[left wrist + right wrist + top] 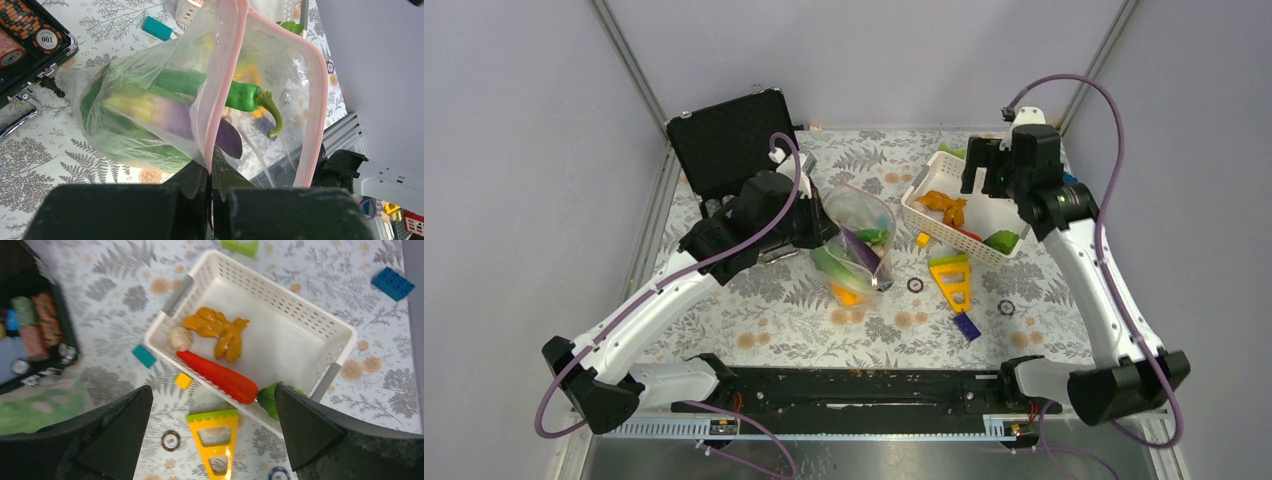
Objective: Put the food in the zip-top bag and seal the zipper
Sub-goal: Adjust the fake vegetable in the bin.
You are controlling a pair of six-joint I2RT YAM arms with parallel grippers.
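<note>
The clear zip-top bag (860,232) stands open at the table's middle, and its plastic (140,75) fills the left wrist view. My left gripper (210,172) is shut on its pink zipper (208,149) and holds the mouth up. Inside lie a long green vegetable (235,95), a purple one (175,114) and green lettuce (125,145). My right gripper (212,390) is open and empty above the white basket (320,325), which holds an orange lumpy piece (215,330), a red chili (220,375) and a green leaf (269,397) at its corner.
An open black case (729,140) with poker chips stands at the back left. A yellow triangular block (951,280), a blue block (967,326) and two loose chips (915,285) lie in front of the basket. A teal block (144,355) lies beside it.
</note>
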